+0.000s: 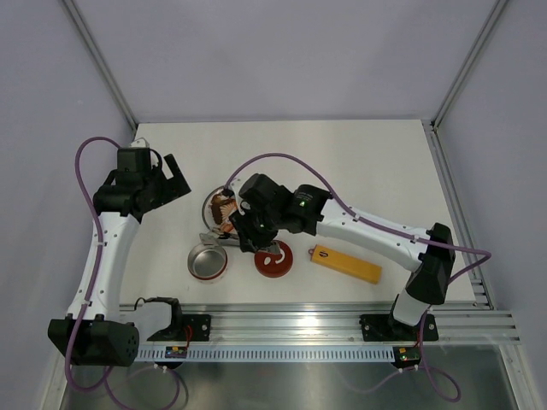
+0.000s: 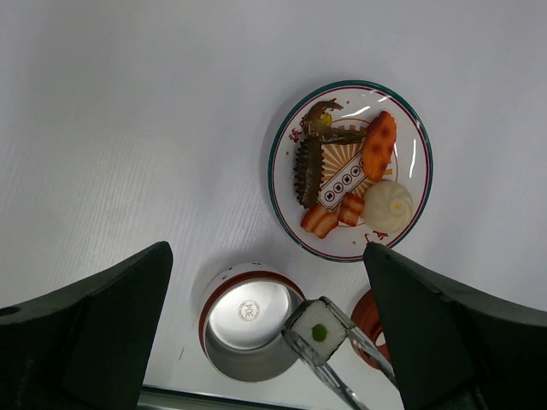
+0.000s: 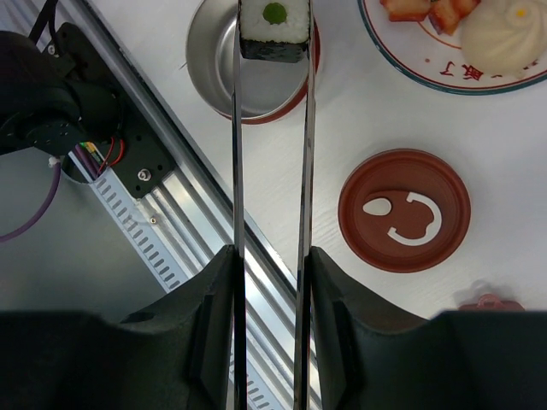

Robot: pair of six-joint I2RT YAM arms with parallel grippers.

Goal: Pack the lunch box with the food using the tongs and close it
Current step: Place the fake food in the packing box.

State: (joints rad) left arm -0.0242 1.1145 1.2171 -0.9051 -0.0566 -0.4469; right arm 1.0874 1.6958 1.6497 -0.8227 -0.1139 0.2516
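Lunch box (image 3: 205,64) — roll (image 3: 273,30) in tongs (image 3: 237,171) above

Overhead view, two downward wrist views — lunch box (image 2: 239,342) shared

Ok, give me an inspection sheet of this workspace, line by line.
Surface: white table.
Job's things: lunch box open, nothing in it; lid flat beside it; tongs pinch a rice piece over the box; other food on the plate.
Clutter: yellow-orange bar right of the lid.
Claws: left claw open, holding nothing; right claw shut on the tongs.
Cables: purple cable along each arm.
Surroundings: grey walls, metal rail at the near edge.
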